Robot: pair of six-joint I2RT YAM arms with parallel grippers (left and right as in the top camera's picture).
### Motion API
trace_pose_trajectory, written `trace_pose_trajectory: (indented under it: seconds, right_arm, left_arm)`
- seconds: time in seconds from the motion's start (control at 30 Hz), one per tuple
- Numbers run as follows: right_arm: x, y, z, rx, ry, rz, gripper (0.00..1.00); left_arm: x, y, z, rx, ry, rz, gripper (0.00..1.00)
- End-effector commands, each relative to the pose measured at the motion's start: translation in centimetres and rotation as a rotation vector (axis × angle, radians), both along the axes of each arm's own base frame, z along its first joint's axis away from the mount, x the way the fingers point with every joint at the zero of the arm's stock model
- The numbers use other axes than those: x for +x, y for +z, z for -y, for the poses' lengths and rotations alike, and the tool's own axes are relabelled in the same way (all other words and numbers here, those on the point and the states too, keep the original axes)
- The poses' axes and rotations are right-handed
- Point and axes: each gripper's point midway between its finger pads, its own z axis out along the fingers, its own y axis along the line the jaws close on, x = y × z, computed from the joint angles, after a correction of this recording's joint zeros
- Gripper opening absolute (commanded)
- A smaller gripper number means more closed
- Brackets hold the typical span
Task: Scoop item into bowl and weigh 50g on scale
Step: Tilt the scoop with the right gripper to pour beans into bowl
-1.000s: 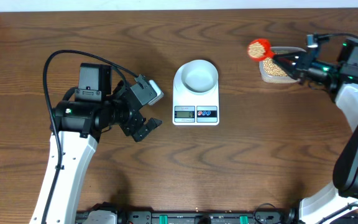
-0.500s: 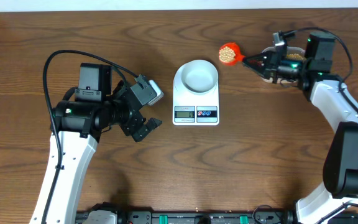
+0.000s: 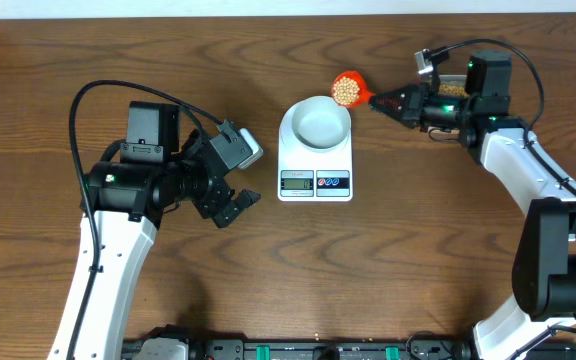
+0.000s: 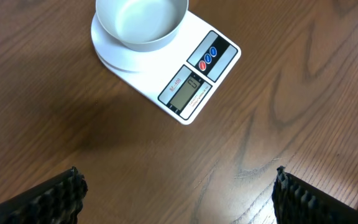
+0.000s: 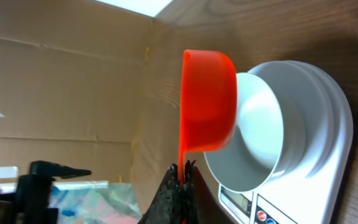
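The pale bowl (image 3: 316, 123) stands empty on the white scale (image 3: 315, 172) at the table's middle; both show in the left wrist view, bowl (image 4: 142, 22) and scale (image 4: 194, 78). My right gripper (image 3: 396, 103) is shut on the handle of an orange scoop (image 3: 347, 88) filled with tan beans (image 3: 345, 90), held just past the bowl's far right rim. In the right wrist view the scoop (image 5: 209, 102) hangs beside the bowl (image 5: 260, 130), with the gripper (image 5: 182, 177) on its handle. My left gripper (image 3: 236, 205) is open and empty, left of the scale.
The clear tub of beans is mostly hidden behind my right arm (image 3: 458, 105). The left arm's cable (image 3: 118, 90) loops over the table's left part. A cardboard wall (image 5: 73, 93) shows in the right wrist view.
My right gripper has carried the filled scoop leftward from over the tub to the bowl's far right rim. The left arm has not moved.
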Motion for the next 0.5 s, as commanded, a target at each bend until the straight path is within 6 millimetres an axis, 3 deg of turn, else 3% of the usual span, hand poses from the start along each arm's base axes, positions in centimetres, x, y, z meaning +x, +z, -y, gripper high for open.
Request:
trace_pose_trajectory:
  seconds: [0.0, 0.47]
  right_arm:
    - [0.0, -0.7, -0.6, -0.053, 0.03, 0.079, 0.01]
    - [-0.8, -2.2, -2.1, -0.177, 0.1, 0.212, 0.01]
  left_arm:
    - [0.1, 0.9, -0.2, -0.003, 0.01, 0.024, 0.98]
    - [0.1, 0.9, -0.2, -0.003, 0.01, 0.024, 0.98]
